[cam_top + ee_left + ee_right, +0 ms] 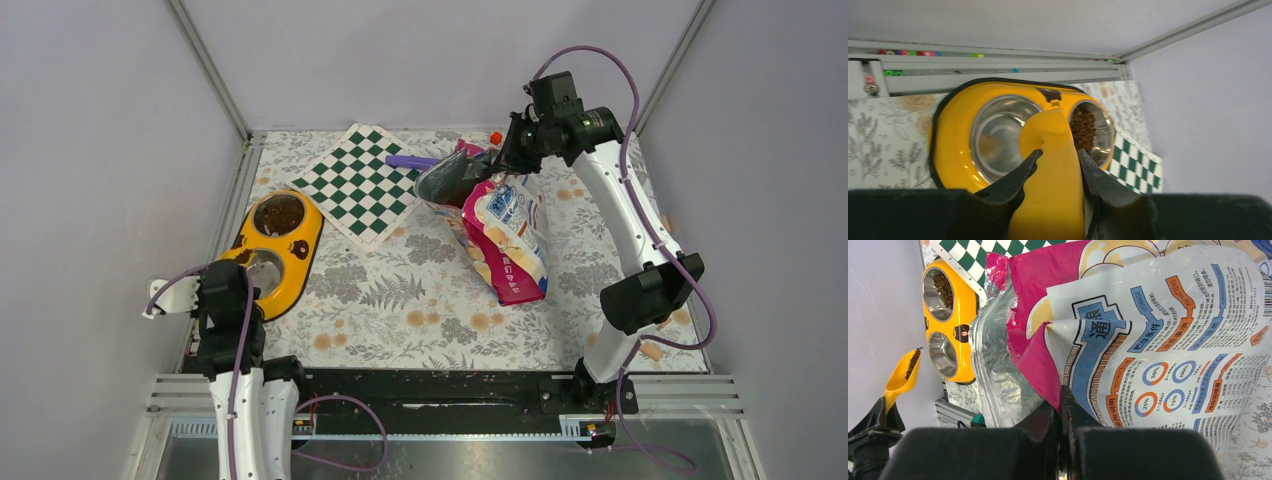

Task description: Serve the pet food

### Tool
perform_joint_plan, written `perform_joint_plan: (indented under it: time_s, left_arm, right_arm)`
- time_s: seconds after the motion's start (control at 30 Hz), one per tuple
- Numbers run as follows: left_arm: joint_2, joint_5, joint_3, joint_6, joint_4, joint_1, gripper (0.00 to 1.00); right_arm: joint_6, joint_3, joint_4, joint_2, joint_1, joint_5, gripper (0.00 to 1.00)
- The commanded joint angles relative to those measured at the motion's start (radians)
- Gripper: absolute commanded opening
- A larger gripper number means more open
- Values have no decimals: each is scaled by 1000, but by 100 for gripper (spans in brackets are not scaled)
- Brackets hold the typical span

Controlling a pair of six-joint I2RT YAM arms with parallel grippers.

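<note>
The pink-and-blue pet food bag (505, 235) lies on the floral cloth, its silver-lined mouth (455, 178) open toward the left. My right gripper (507, 165) is shut on the bag's top edge (1068, 365); the right wrist view shows its jaws (1063, 390) pinching the pink fold. My left gripper (1058, 155) is shut on the yellow scoop (1053, 170), holding it over the yellow feeder (955, 130). The scoop (905, 375) carries kibble (912, 364). The far bowl holds kibble (1083, 130); the near bowl (998, 135) is bare steel.
A green-and-white chequered mat (360, 180) lies behind the feeder (300, 250). A purple stick (410, 160) and an orange-red cap (495, 138) sit behind the bag. Metal frame rails (998, 75) and grey walls close in on the left and the back.
</note>
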Motion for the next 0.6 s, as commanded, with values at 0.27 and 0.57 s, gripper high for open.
perform_joint_plan:
  time_s: [0.27,0.57]
  left_arm:
    - [137,-159,93,-62,-204,8,0]
    - [267,-228,218,-24,-288,7,0]
  right_arm:
    - [2,3,125,-48,-7,1,0]
    - [2,0,126,-48,-7,7,0]
